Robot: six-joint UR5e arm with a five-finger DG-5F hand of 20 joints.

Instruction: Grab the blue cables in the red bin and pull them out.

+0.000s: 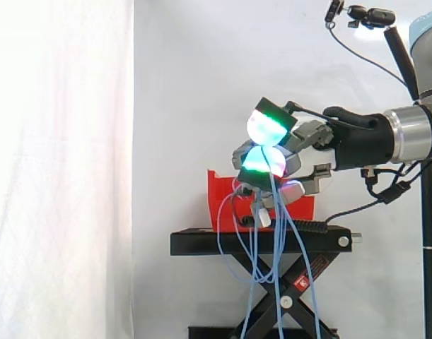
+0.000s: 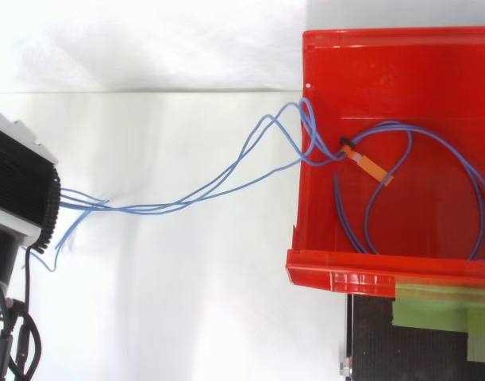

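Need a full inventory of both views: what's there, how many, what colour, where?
blue cables: several strands, blue, looped in the bin, out over its wall, hanging from the hand
tag: one, orange, on a cable inside the bin
red bin: one, red, on the stand
stand: one, black, scissor type, under the bin
tape: strips, green, on the stand beside the bin's rim
curtain: white, behind the work
camera: one, black, top right in the side view
hand: one, grey and black, left of the bin in the top view, fingers curled round the cables, pads glowing green
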